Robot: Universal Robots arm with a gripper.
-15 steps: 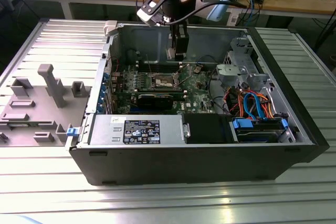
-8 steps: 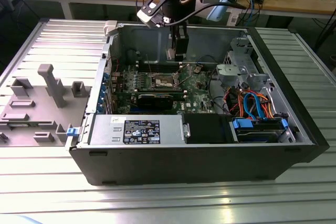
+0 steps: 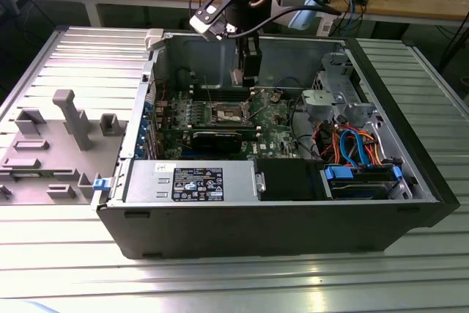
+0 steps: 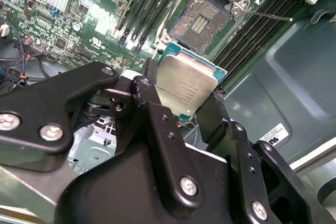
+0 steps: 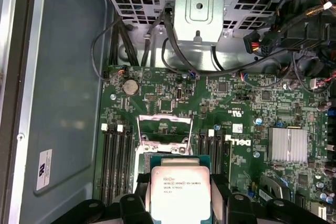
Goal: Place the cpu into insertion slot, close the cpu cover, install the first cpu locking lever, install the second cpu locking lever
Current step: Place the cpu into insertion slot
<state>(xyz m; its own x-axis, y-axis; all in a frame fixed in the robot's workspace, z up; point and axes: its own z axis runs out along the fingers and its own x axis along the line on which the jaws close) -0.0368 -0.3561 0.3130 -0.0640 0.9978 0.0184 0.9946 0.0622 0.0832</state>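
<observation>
Your black gripper [image 4: 181, 98] hangs above the green board [image 4: 107, 1], jaws clamped on the square silver-topped cpu [image 4: 186, 83]. The silver-rimmed insertion slot [image 4: 202, 22] beneath lies exposed, metal cpu cover [image 5: 164, 128] raised.

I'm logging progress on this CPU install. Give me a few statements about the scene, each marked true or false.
1. The gripper holds the cpu between its fingers. True.
2. The cpu is seated in the insertion slot. False: the slot is bare and the cpu is held above the board.
3. The cpu cover is closed over the slot. False: it stands raised and open.
4. The computer case lies open on a ribbed metal table. True.
</observation>
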